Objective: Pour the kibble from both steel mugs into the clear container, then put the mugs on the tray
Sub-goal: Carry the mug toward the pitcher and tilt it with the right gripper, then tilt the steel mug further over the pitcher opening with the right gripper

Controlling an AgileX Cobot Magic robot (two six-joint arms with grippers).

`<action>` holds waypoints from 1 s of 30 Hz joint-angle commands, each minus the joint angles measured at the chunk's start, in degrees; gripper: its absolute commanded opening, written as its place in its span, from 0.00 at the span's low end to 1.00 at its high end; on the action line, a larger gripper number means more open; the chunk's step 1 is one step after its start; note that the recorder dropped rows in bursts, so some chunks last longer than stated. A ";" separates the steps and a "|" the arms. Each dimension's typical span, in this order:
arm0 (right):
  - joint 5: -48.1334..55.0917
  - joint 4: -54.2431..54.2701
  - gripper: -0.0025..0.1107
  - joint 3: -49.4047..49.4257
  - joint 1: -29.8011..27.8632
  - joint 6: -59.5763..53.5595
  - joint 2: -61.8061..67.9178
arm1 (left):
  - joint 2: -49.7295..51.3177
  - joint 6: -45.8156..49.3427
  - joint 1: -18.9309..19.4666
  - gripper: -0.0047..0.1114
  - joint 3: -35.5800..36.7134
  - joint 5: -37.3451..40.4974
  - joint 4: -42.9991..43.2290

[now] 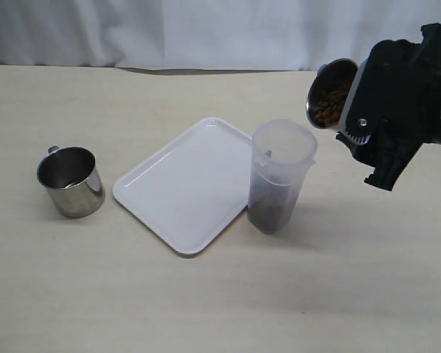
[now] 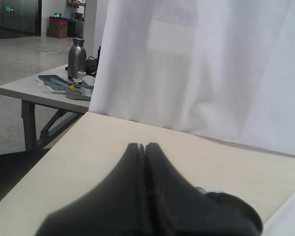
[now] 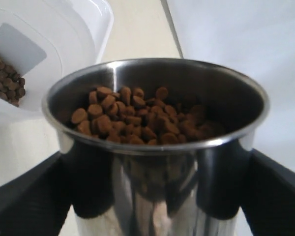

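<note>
Your right end effector [image 1: 364, 110] is clamped on the full mug [image 1: 331, 95], tipped up beside the clear container [image 1: 279, 176], with its kibble [image 3: 137, 120] not yet poured. The container already holds a dark layer. The empty-looking mug [image 1: 71, 182] stands on the bench [image 1: 206, 309] left of the tray [image 1: 184, 184], and your left end effector [image 2: 145, 147] is pressed together on nothing, so one pour and both placements remain.

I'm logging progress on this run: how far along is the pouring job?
Done: the short shiny steel mug on the table looks empty, and brown kibble lies in the tall clear plastic container. In hand: the right gripper holds the second steel mug, kibble inside, tilted towards the container. Left: pour it, then put both mugs on the flat white tray.
</note>
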 commanded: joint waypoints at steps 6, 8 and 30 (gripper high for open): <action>-2.89 -0.50 0.07 -1.84 0.18 -5.61 -0.09 | -0.14 -0.15 0.16 0.04 0.12 -0.55 0.08; -2.89 -0.50 0.07 -1.84 0.18 -6.44 -0.09 | -0.14 -0.15 0.16 0.04 0.12 -0.55 0.08; -4.59 -0.34 0.07 -1.84 1.51 -8.79 3.17 | -0.14 -0.15 0.16 0.04 0.12 -0.27 0.08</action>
